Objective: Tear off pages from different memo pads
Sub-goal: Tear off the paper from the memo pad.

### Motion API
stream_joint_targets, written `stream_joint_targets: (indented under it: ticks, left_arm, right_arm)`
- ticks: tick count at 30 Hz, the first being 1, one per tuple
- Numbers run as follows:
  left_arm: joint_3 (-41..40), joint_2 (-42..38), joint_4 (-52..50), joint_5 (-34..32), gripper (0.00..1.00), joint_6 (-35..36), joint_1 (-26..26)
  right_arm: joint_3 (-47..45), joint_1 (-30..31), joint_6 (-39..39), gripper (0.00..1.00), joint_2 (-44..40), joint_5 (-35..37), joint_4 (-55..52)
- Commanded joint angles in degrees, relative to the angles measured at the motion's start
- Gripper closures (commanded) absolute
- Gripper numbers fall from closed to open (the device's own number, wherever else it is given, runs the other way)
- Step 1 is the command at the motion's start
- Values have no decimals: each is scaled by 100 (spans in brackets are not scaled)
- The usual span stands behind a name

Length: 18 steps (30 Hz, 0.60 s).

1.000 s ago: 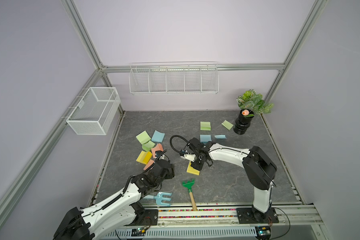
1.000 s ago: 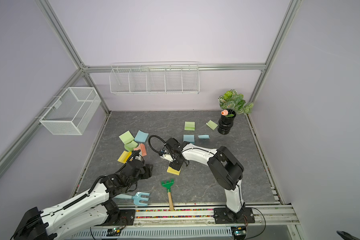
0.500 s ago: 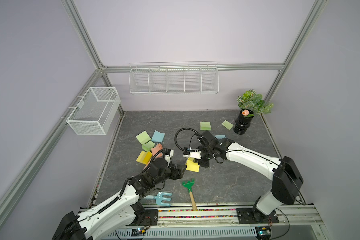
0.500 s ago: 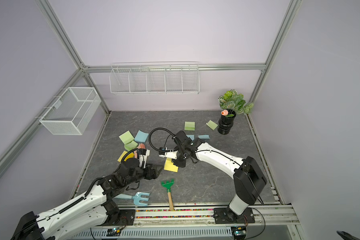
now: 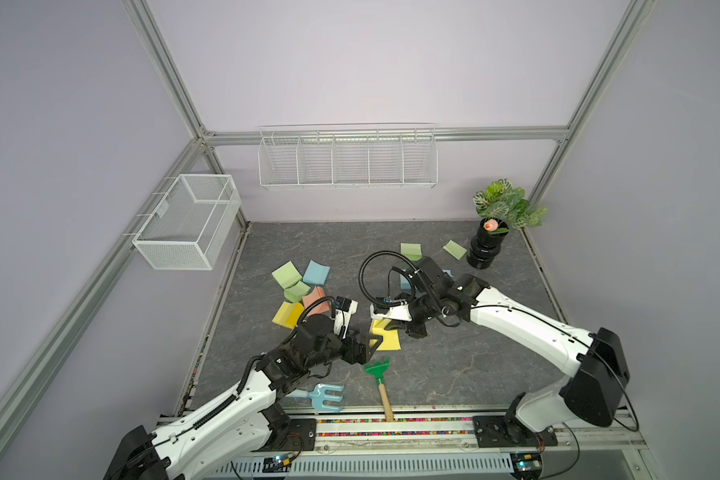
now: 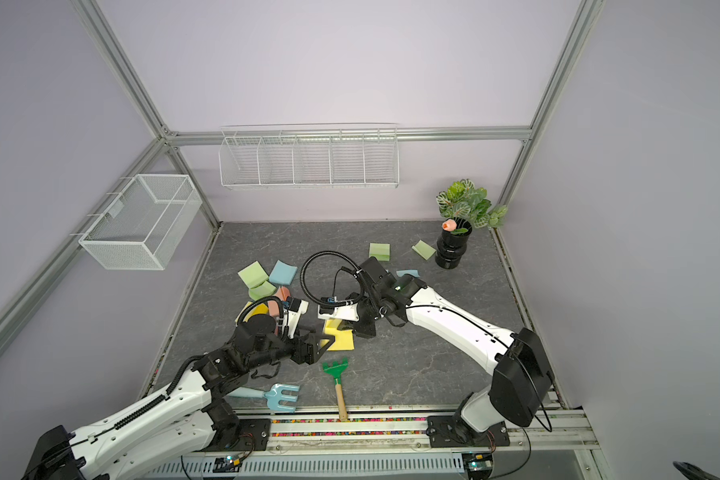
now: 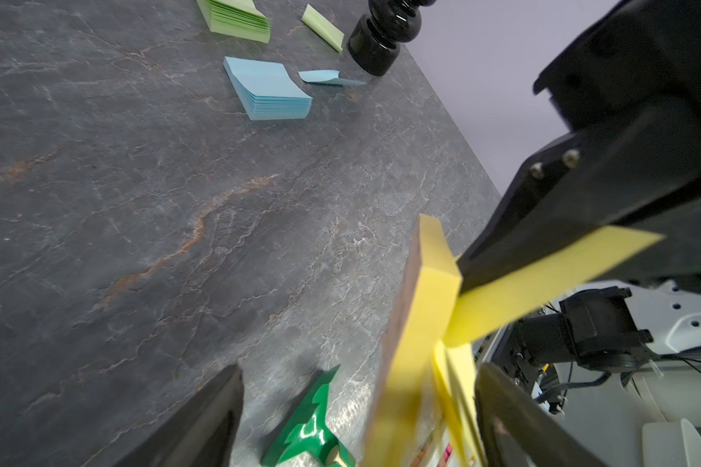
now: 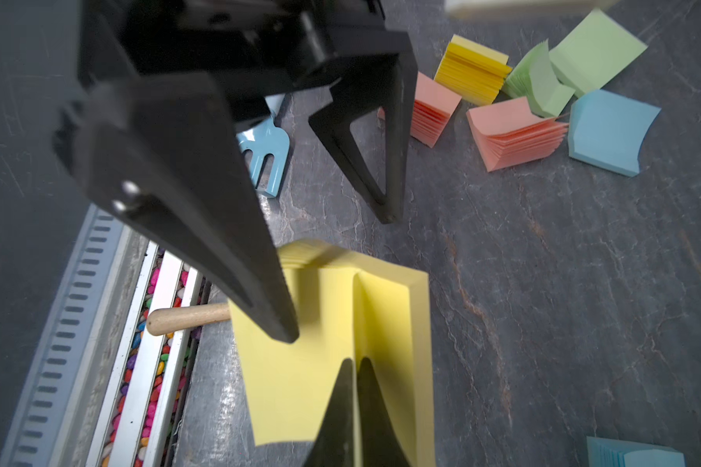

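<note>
A yellow memo pad (image 5: 387, 338) (image 6: 341, 340) hangs in the air above the front middle of the table, lifted by my right gripper. My right gripper (image 8: 357, 362) (image 5: 385, 326) is shut on a yellow page (image 7: 543, 275) that still joins this pad (image 8: 385, 307). Open, my left gripper (image 7: 361, 408) (image 5: 371, 341) (image 6: 323, 343) straddles the pad without touching it, one finger (image 8: 219, 242) on each side. More memo pads (image 5: 300, 286) in green, blue, salmon and yellow cluster to the left.
A blue pad (image 7: 268, 89), a loose blue page (image 7: 328, 77), a green pad (image 5: 410, 250) and a green page (image 5: 454, 249) lie near the black vase (image 5: 487, 245). A green rake (image 5: 377, 368) and a blue fork (image 5: 325, 397) lie by the front rail.
My left gripper has opened and moved right, from beside the pad cluster to around the yellow pad. The right arm has swung its elbow out to the right, gripper still shut on the yellow page.
</note>
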Motion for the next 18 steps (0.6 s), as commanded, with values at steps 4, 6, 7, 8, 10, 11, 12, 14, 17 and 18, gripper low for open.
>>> stream_joint_targets:
  ticks: [4, 6, 7, 8, 10, 11, 12, 14, 17, 18]
  left_arm:
    - [202, -47, 325, 432, 13, 120, 28]
    - [140, -137, 446, 466, 14, 65, 29]
    - [107, -152, 503, 478, 14, 44, 31]
    - [93, -177, 532, 506, 15, 39, 34]
    - [92, -193, 513, 514, 22, 54, 27]
    - [92, -204, 488, 486, 30, 67, 28]
    - [101, -197, 461, 477, 39, 73, 29]
    - [92, -197, 464, 483, 56, 83, 27]
    - [66, -210, 486, 493, 75, 105, 28]
    - [57, -245, 486, 480, 78, 100, 28]
  right_arm:
    - [-284, -13, -362, 93, -317, -402, 8]
    - [-299, -7, -373, 94, -321, -428, -3]
    - [-295, -11, -380, 94, -313, -446, -10]
    - [-286, -6, -378, 94, -312, -450, -23]
    - [-286, -2, -367, 93, -306, -450, -35]
    - [-286, -9, -360, 94, -315, -450, -36]
    - [-286, -5, -333, 93, -326, -433, -12]
    - [-295, -9, -290, 93, -362, -419, 34]
    - [-330, -16, -251, 93, -440, -388, 140]
    - [-338, -12, -235, 93, -470, -359, 189]
